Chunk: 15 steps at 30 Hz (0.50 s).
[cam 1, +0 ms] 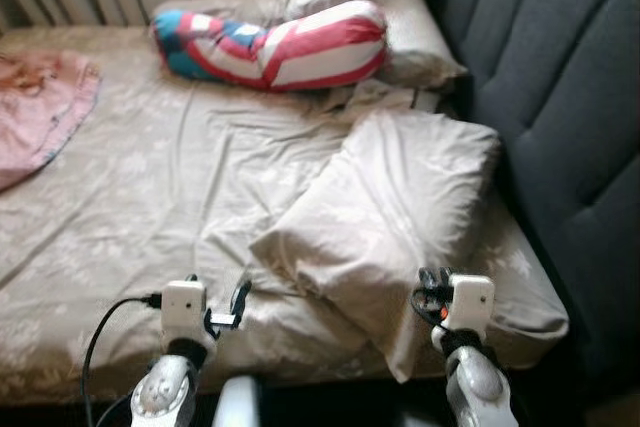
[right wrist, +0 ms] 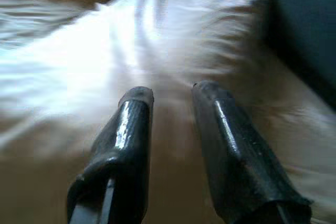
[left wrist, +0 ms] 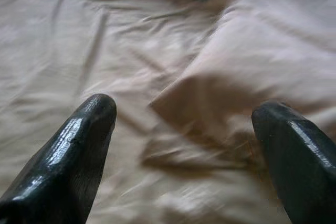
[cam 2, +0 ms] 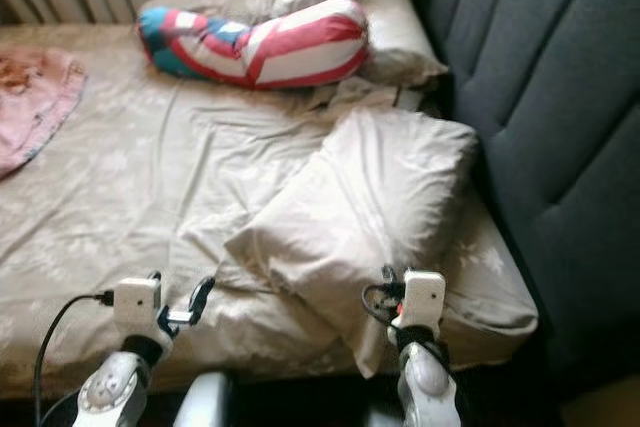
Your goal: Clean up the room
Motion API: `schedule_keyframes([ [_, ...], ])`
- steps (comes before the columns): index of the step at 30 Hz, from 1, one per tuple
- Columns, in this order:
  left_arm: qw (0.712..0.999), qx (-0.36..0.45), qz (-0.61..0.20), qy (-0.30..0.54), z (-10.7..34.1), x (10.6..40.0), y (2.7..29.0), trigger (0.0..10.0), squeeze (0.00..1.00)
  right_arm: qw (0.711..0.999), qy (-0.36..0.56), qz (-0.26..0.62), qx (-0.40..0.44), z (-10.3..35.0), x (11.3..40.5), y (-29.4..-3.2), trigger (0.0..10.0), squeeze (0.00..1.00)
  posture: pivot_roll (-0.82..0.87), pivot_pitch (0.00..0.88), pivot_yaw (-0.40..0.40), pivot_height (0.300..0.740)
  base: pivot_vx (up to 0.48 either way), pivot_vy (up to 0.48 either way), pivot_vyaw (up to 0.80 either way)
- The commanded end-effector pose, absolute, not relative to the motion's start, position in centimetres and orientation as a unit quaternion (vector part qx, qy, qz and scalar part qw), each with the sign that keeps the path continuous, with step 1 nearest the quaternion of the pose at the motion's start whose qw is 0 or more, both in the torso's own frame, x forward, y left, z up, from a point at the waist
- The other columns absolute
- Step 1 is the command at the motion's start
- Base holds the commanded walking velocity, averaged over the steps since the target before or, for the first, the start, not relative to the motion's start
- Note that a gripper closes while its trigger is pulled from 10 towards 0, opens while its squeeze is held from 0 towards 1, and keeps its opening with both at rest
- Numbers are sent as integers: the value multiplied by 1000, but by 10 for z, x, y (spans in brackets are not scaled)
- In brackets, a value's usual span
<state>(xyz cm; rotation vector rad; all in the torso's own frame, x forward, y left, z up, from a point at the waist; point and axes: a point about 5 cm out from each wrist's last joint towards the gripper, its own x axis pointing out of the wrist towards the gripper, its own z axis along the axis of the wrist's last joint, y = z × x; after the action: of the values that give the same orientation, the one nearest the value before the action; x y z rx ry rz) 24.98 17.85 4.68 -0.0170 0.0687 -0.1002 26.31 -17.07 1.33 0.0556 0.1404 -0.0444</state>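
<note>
At the far left of the bed, a crumpled pink cloth lies on the wrinkled beige bedsheet, well apart from both arms. Nearer the robot, the left claw hovers low over the sheet just beside the near corner of the pillow, its two black fingers spread wide and grasping nothing. At the head of the bed a long bolster cushion in red, white and teal stripes rests against a second beige pillow in the corner.

The thing most in reach is the large, soft beige pillow, lying askew across the right side of the bed with one corner pointing toward the left claw and its lower edge sagging over the mattress side. The right claw sits close above that lower edge, fingers a narrow gap apart and holding nothing. To the right stands the dark grey tufted upholstered headboard.

The pillow looks light, limp and compressible, so it should fold and droop when lifted from one point. The fabric cover appears to offer good friction and nothing breakable. A pinch on a bunched corner or edge seam, ideally one claw at each end, would likely carry it best.
</note>
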Motion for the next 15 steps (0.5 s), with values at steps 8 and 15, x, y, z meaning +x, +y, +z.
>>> schedule_keyframes([
  [8, 998, -9, -46, 42, 43, 248, 182, 10000, 0, 997, 68, -36, 26, 18, 271, -173, 10000, 0, -32, 64, -53, 624, 283, 0, 0],
  [15, 998, -7, -47, 42, 43, 249, 182, 10000, 0, 996, 73, -51, 23, 23, 279, -183, 10000, 0, -34, 65, -51, 624, 284, 0, 0],
])
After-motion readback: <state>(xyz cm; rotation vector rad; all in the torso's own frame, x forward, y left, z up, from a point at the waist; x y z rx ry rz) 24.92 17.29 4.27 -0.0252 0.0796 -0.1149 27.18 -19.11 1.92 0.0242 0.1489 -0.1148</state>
